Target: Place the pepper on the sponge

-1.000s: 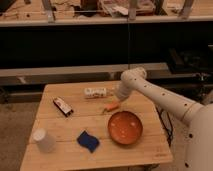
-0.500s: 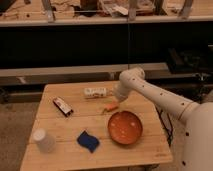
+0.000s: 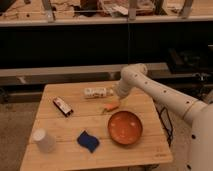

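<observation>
Start at the left of the table. A white cup stands near the front corner, and a dark packet lies behind it. The sponge lies flat near the front edge with nothing on it. A white container lies on its side toward the back.

The pepper lies just right of the container, well apart from the sponge, at the tip of the gripper. The gripper is open, not grasping the pepper.

Expect the pepper to be light, smooth and tapered, so it may roll or slip. Take hold across its thicker middle, not the thin end. The sponge will likely yield under it.

The bowl stands right of the sponge.
</observation>
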